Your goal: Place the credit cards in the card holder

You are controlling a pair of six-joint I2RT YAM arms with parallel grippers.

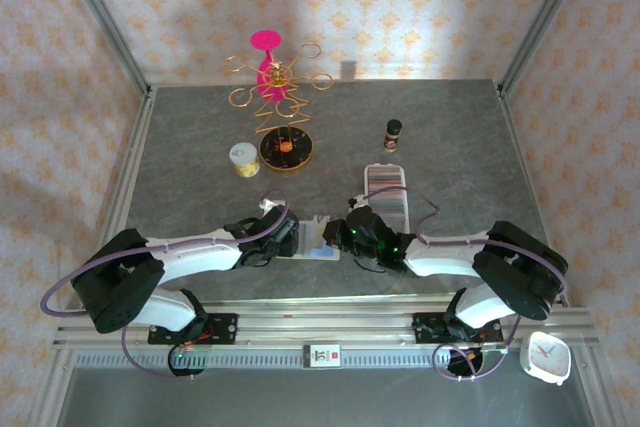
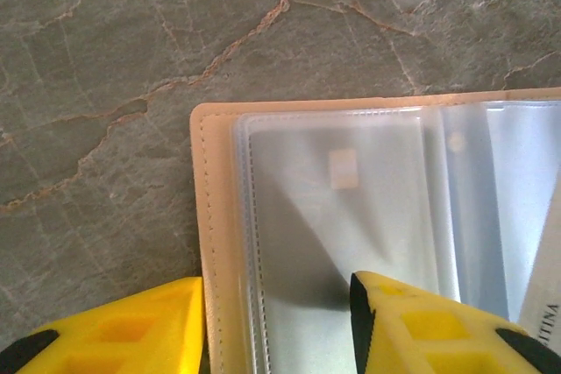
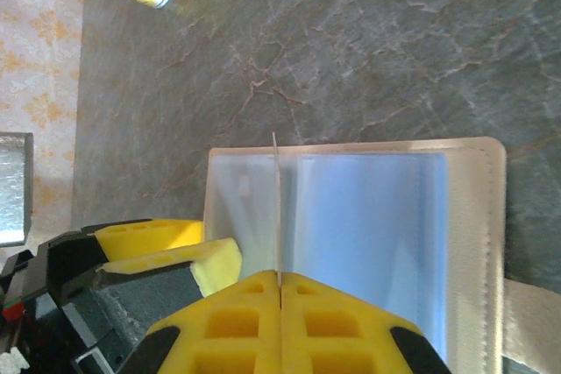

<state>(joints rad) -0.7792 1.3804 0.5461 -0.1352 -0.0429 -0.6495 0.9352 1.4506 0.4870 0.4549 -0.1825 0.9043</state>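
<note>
Card holder (image 1: pixel 318 245) lies spread open and flat on the grey stone-patterned table (image 1: pixel 450 137), near the front edge and between the two arms, its beige cover down and its clear sleeves facing up. The right gripper (image 3: pixel 280 279) has its yellow fingers pressed together on one credit card (image 3: pixel 276 208), which stands on edge, seen as a thin line, above the holder's middle fold. In the left wrist view the left gripper (image 2: pixel 276 285) stands with its jaws apart across the holder's stitched outer edge: one finger is over the bare table just beside the cover, the other over the first clear sleeve (image 2: pixel 351 216), where a pale square patch shows through the plastic. Whether those fingers press on the holder I cannot tell; nothing is clamped between them. From above, the left gripper (image 1: pixel 290 237) and the right gripper (image 1: pixel 345 235) sit close on either side of the holder. Just behind the right gripper lies a long white tray (image 1: pixel 397 209) with the remaining credit cards (image 1: pixel 385 179) stacked in a row along most of its length. Farther back stand a small dark bottle (image 1: pixel 393 133), a yellow can (image 1: pixel 242 159), a round dark dish with a gold rim (image 1: pixel 286 150), and a pink and gold wire stand (image 1: pixel 272 77). A white clock (image 1: pixel 546 357) sits off the table by the right arm's base.
</note>
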